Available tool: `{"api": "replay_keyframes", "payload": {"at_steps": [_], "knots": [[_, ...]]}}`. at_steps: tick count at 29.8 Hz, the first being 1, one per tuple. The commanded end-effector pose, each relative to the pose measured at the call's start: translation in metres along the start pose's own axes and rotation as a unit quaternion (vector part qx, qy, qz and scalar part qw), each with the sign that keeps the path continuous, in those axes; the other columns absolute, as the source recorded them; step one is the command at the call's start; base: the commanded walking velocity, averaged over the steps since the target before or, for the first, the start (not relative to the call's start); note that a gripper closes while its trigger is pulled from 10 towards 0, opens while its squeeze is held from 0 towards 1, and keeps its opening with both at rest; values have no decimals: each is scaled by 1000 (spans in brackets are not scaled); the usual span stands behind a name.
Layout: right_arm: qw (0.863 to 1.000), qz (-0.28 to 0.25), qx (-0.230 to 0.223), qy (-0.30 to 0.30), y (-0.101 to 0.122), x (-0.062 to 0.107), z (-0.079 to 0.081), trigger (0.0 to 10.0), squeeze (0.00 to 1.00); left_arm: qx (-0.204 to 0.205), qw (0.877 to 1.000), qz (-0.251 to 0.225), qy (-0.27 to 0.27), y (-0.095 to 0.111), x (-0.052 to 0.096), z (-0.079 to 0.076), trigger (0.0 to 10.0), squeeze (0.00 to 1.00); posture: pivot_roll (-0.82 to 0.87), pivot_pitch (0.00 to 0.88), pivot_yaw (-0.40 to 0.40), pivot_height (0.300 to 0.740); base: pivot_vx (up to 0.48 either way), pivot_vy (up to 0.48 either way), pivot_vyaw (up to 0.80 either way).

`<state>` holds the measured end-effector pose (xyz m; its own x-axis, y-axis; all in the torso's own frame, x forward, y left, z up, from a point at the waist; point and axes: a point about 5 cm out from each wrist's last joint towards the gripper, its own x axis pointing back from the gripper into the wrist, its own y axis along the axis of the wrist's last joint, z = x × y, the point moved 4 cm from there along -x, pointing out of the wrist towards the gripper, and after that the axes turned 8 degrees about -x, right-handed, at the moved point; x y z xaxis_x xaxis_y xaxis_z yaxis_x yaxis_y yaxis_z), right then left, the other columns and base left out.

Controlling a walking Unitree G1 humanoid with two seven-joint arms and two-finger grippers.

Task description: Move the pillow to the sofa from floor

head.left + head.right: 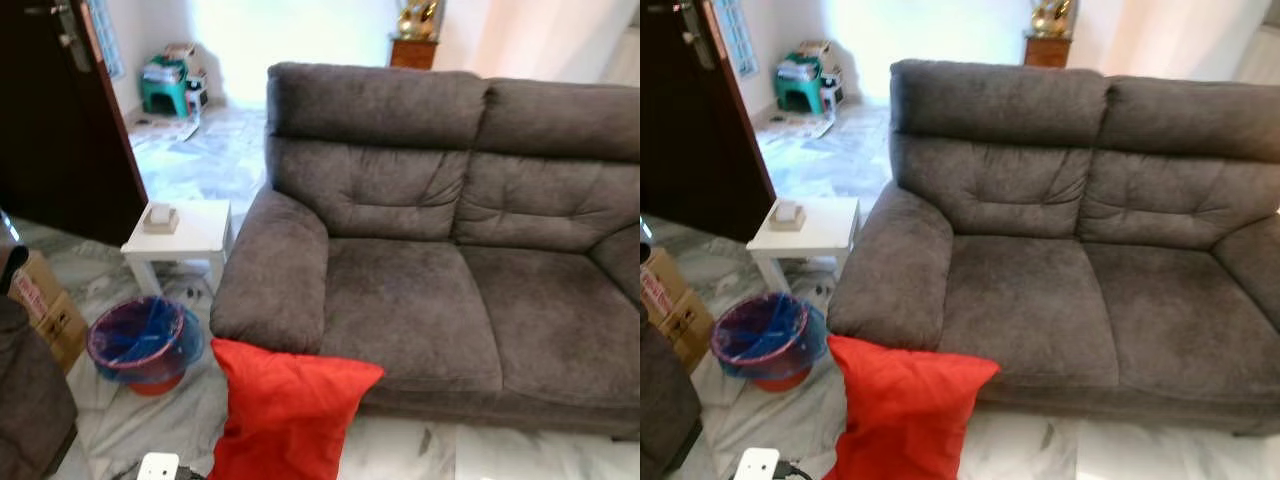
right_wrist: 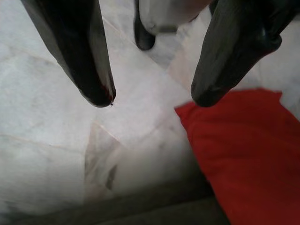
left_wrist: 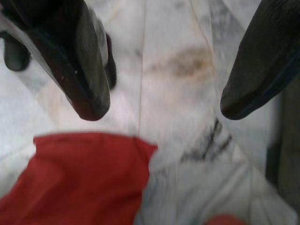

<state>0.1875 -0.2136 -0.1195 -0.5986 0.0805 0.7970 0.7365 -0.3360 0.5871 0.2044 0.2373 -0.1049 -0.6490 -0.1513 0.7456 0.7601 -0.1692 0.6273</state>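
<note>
A red pillow stands on the marble floor, leaning against the front of the grey two-seat sofa below its left armrest. The sofa's seat cushions are bare. In the left wrist view my left gripper hangs open above the floor, with a corner of the red pillow beneath its fingers. In the right wrist view my right gripper is also open over the marble, and the red pillow lies just past one fingertip. Neither gripper touches the pillow.
A small white side table with a box on it stands left of the sofa. A bin lined with a blue bag sits in front of it. A cardboard box is at the far left, a dark door behind.
</note>
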Motion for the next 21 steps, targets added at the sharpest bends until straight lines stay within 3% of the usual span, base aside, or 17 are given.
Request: {"api": "replay_keyframes", "payload": {"at_steps": [1,21], "knots": [[996,26,-76,39,-2,-5,32,10000,0,43,998,53,9,-25,5,12,10000,0,164,91,39,740,300,0,0],[995,24,-86,35,-2,-5,31,10000,0,40,998,44,17,-20,4,15,10000,0,164,93,38,740,14,0,0]]}}
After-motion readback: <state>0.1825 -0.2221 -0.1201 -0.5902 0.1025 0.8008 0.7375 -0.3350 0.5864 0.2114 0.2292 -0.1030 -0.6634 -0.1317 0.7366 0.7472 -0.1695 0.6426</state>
